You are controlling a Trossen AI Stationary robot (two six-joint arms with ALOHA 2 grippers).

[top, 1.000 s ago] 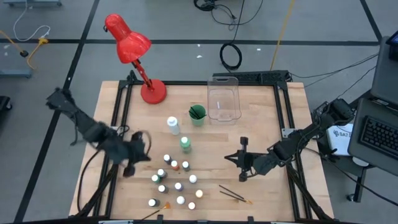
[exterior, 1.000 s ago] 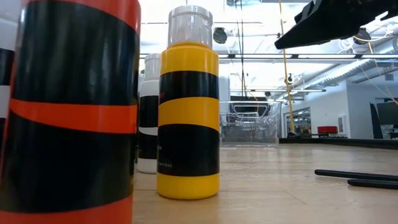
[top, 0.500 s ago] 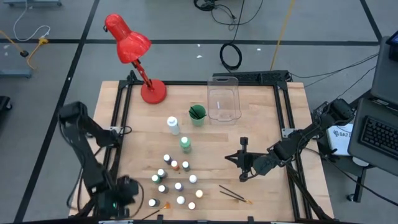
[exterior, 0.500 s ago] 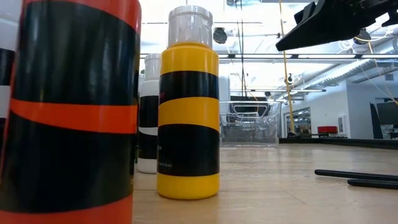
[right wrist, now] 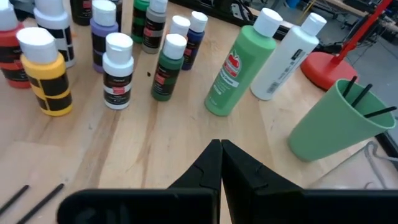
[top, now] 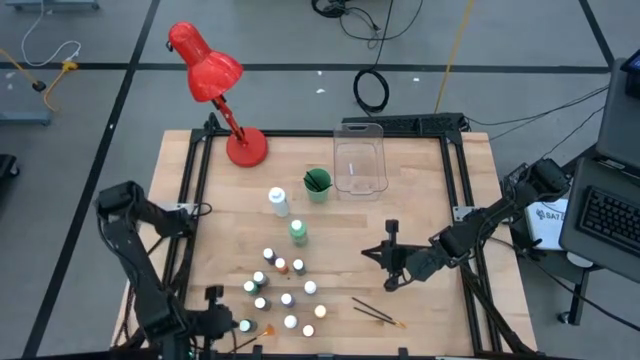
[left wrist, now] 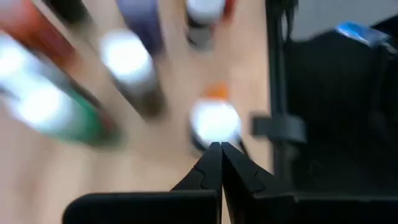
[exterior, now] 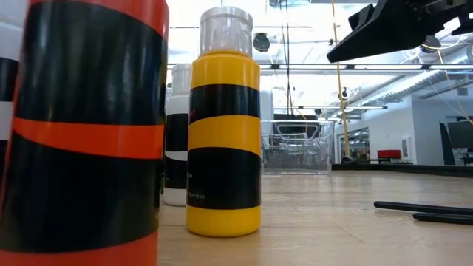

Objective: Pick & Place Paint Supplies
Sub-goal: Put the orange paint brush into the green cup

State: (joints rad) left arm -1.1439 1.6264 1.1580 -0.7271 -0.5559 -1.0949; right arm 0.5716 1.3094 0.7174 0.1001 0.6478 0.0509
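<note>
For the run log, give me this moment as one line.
left pincer shut, near front-left bottle | right pincer shut, mid-table | nothing held

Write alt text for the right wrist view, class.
The right claw, shut and empty, hangs above the wooden table facing small paint bottles, a green bottle, a white bottle and a green cup.

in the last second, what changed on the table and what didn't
The left gripper swung from the table's left-middle down to the near-left corner, beside the outermost small paint bottles; its fingers are shut and empty. Nothing was picked up or released. The right gripper, bottles, brushes, green cup and clear bin stayed where they were.
</note>
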